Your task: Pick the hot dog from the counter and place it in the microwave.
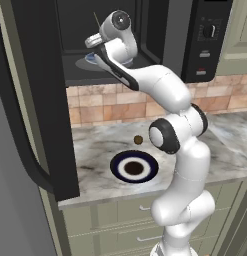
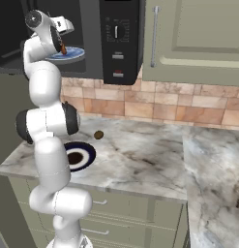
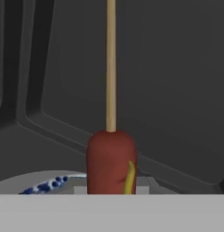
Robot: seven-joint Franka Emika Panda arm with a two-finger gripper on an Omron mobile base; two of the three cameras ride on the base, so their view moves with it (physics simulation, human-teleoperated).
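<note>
The hot dog (image 3: pixel 109 164) is reddish-brown with a yellow streak, and a thin wooden stick (image 3: pixel 111 68) rises from its end. My gripper (image 3: pixel 111 190) is shut on it. The hand reaches into the open cavity of the black microwave (image 1: pixel 210 35), just above a blue-rimmed plate (image 1: pixel 92 63) on the cavity floor. From the right base view, the gripper (image 2: pixel 63 47) holds the hot dog (image 2: pixel 64 49) over that same plate (image 2: pixel 70 54), left of the microwave's control panel (image 2: pixel 118 38). The marble counter (image 1: pixel 95 145) lies below.
The microwave door (image 1: pixel 25 100) hangs open at the left. On the counter sit a dark-ringed plate (image 1: pixel 134 166) and a small brown ball (image 1: pixel 138 140). Beige wall cabinets (image 2: pixel 193 34) hang to the right, with drawers (image 2: pixel 121 208) under the counter.
</note>
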